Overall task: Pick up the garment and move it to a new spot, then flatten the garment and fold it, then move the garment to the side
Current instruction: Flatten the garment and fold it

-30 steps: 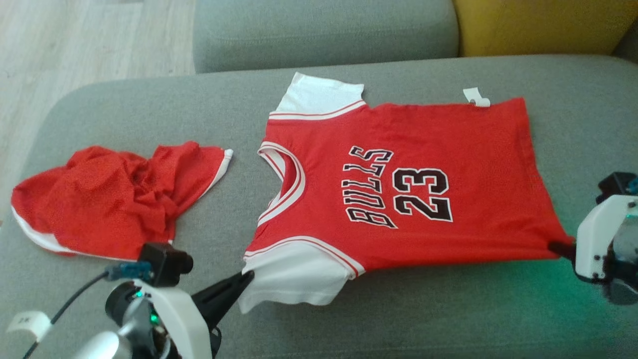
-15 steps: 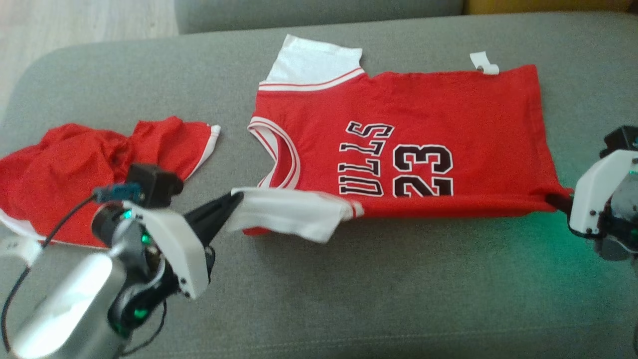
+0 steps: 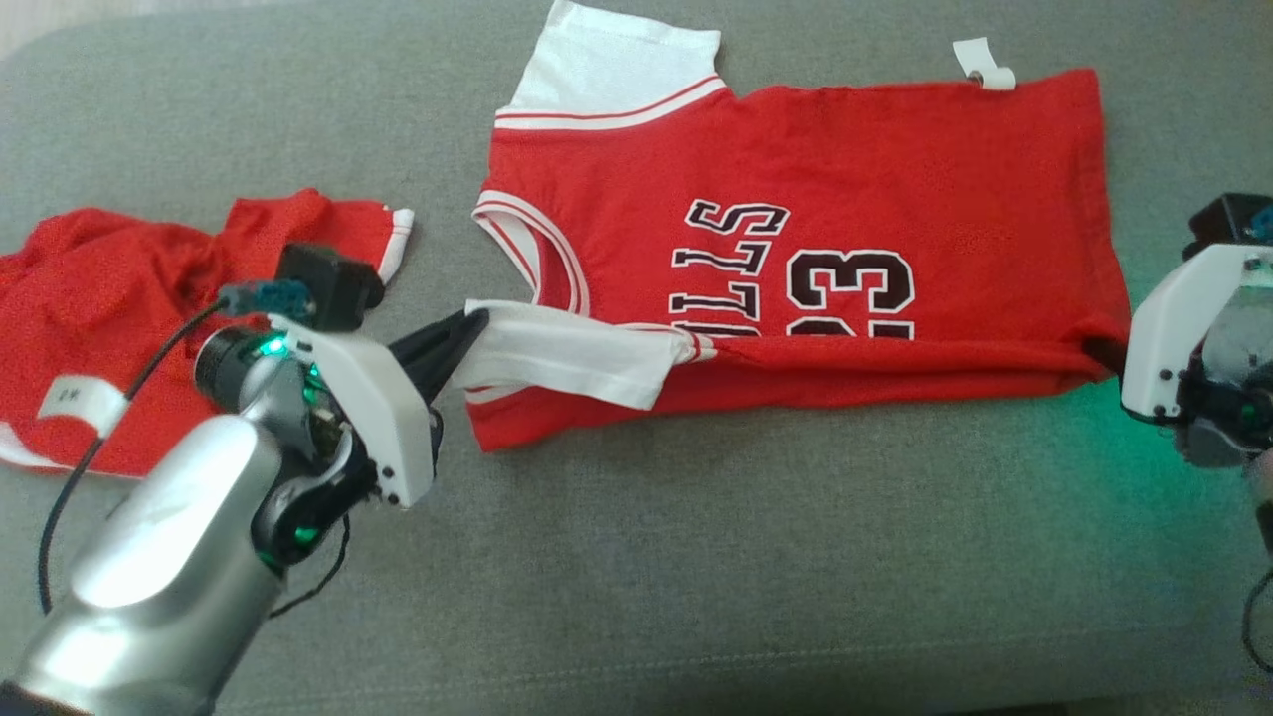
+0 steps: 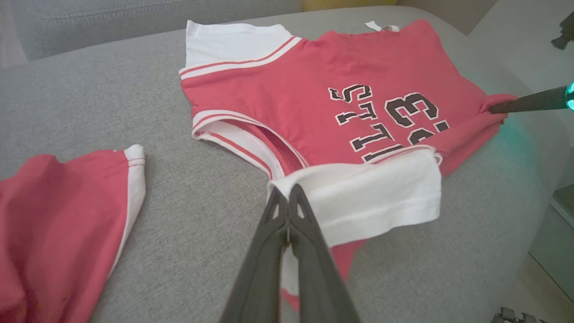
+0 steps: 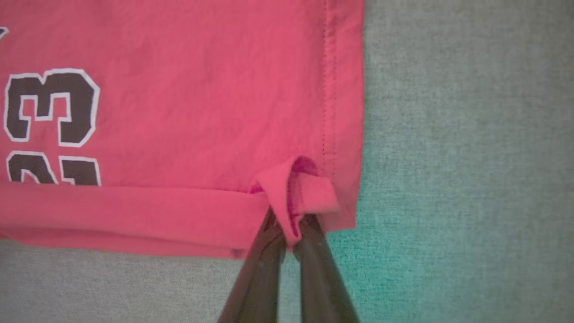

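The garment (image 3: 796, 179) is a red jersey with white sleeves and black "BULLS 23" print, lying across the grey cushion. My left gripper (image 3: 475, 326) is shut on the near white sleeve (image 4: 372, 197) and holds it lifted over the jersey's front. My right gripper (image 3: 1094, 353) is shut on the near hem corner (image 5: 296, 188), which bunches at its fingertips. Between both grips the near edge is rolled over the lower part of the print. In the left wrist view my right gripper's fingers (image 4: 524, 102) reach in from the right.
Crumpled red shorts (image 3: 119, 288) with white trim lie to the left on the same grey cushion (image 3: 696, 557), close behind my left wrist. A white label (image 3: 983, 62) sticks out at the jersey's far hem.
Both grippers have carried the jersey's near edge away from me, folding it over the lettering. The head camera has tilted down, so the whole scene sits higher in view.
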Controlling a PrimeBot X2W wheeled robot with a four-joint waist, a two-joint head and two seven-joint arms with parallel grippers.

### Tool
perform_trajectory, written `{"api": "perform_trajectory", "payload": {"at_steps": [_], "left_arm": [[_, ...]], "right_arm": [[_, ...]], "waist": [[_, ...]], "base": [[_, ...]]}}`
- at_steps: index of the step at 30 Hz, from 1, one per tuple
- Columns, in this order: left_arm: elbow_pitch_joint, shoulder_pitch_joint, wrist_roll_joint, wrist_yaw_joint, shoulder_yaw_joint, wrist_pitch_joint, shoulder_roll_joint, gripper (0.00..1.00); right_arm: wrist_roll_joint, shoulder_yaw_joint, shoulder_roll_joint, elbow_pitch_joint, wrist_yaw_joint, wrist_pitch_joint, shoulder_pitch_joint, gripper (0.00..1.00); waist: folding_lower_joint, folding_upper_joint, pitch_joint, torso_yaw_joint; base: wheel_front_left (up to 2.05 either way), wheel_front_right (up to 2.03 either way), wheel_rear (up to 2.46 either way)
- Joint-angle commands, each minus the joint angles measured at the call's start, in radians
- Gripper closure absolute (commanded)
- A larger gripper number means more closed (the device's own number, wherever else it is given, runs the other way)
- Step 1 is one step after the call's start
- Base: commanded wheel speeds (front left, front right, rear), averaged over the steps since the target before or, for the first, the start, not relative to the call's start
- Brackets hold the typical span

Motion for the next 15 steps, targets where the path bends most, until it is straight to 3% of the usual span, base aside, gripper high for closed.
{"api": "perform_trajectory", "payload": {"at_steps": [1, 3, 4, 5, 6, 7, 8, 9, 10, 15], "left_arm": [[-0.02, -0.064, 0.009, -0.004, 0.039, -0.012, 0.025, 1.0], [0.006, -0.084, 0.009, -0.005, 0.03, -0.019, 0.021, 1.0], [0.019, -0.093, 0.008, -0.006, 0.026, -0.021, 0.018, 1.0], [0.033, -0.103, 0.008, -0.007, 0.022, -0.023, 0.016, 1.0], [0.046, -0.113, 0.008, -0.007, 0.018, -0.025, 0.013, 1.0], [0.061, -0.125, 0.011, -0.007, 0.016, -0.029, 0.01, 1.0], [0.077, -0.136, 0.013, -0.008, 0.015, -0.035, 0.006, 0.94], [0.093, -0.148, 0.016, -0.006, 0.018, -0.044, 0.0, 0.79], [0.13, -0.173, 0.018, 0.016, 0.036, -0.071, -0.018, 0.0], [0.206, -0.218, 0.033, 0.06, 0.067, -0.154, -0.058, 0.0]], "right_arm": [[-0.009, 0.0, -0.013, -0.025, 0.004, 0.002, -0.032, 1.0], [-0.02, 0.001, -0.007, -0.02, 0.004, -0.003, -0.044, 1.0], [-0.031, 0.0, -0.005, -0.018, 0.004, -0.016, -0.051, 0.72], [-0.043, -0.004, -0.004, -0.013, 0.004, -0.033, -0.059, 0.23], [-0.056, -0.007, -0.001, -0.009, 0.004, -0.049, -0.068, 0.0], [-0.066, -0.013, 0.004, -0.006, 0.004, -0.072, -0.078, 0.0], [-0.075, -0.027, 0.01, 0.002, 0.004, -0.096, -0.09, 0.0], [-0.083, -0.041, 0.018, 0.011, 0.004, -0.121, -0.102, 0.0], [-0.098, -0.058, 0.034, 0.027, 0.004, -0.165, -0.124, 0.0], [-0.124, -0.07, 0.058, 0.037, 0.004, -0.287, -0.154, 0.0]], "waist": [[0.0, -0.0001, 0.005, -0.003], [0.0, -0.0001, 0.013, -0.006], [0.0, -0.0001, 0.016, -0.008], [0.0, -0.0001, 0.02, -0.009], [0.0, -0.0001, 0.024, -0.01], [0.0, -0.0001, 0.027, -0.011], [0.0, -0.0001, 0.03, -0.013], [0.0, -0.0001, 0.033, -0.014], [0.0, -0.0001, 0.038, -0.017], [0.0, -0.0001, 0.036, -0.026]], "base": [[0.0, 0.0, 0.0], [0.0, 0.0, 0.0], [0.0, 0.0, 0.0], [0.0, 0.0, 0.0], [0.0, 0.0, 0.0], [0.0, 0.0, 0.0], [0.0, 0.0, 0.0], [0.0, 0.0, 0.0], [0.0, 0.0, 0.0], [0.0, 0.0, 0.0]]}}
